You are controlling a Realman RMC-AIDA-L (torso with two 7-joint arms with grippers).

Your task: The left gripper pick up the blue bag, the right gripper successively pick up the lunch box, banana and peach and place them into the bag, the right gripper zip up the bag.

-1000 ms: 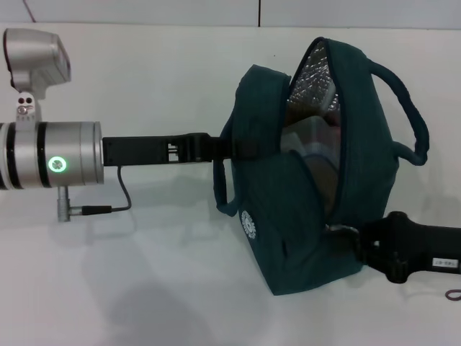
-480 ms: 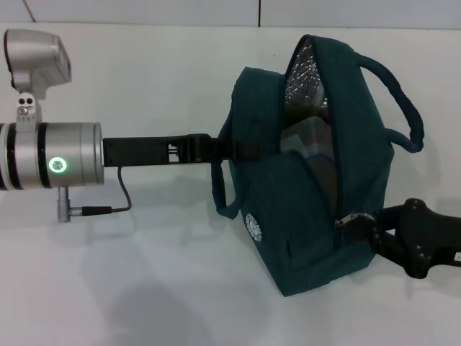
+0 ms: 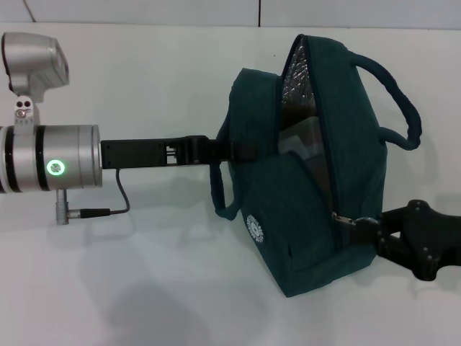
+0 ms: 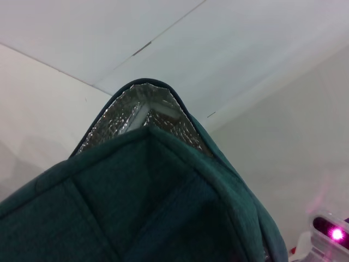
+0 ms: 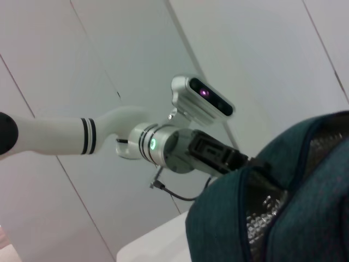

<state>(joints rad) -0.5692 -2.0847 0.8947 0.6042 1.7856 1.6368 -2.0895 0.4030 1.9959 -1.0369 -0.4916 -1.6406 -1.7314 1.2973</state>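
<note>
The blue bag (image 3: 288, 209) stands on the white table (image 3: 144, 288), its zip part open at the top and showing silver lining (image 3: 299, 76). My left gripper (image 3: 234, 149) is shut on the bag's left side by a strap. My right gripper (image 3: 369, 229) is shut on the zipper pull (image 3: 344, 219) low on the bag's right side. A clear lunch box (image 3: 299, 137) shows through the opening. The banana and peach are hidden. The bag also fills the lower part of the left wrist view (image 4: 136, 202) and the lower right corner of the right wrist view (image 5: 283, 218).
The bag's carry handle (image 3: 400, 101) arches out at the upper right. My left arm's silver wrist (image 3: 50, 166) with a cable (image 3: 119, 198) reaches in from the left. The table's back edge meets a wall (image 3: 216, 11).
My right gripper has moved slightly up with the zipper pull. The bag's opening has narrowed and less of the contents shows. The left arm has barely moved.
</note>
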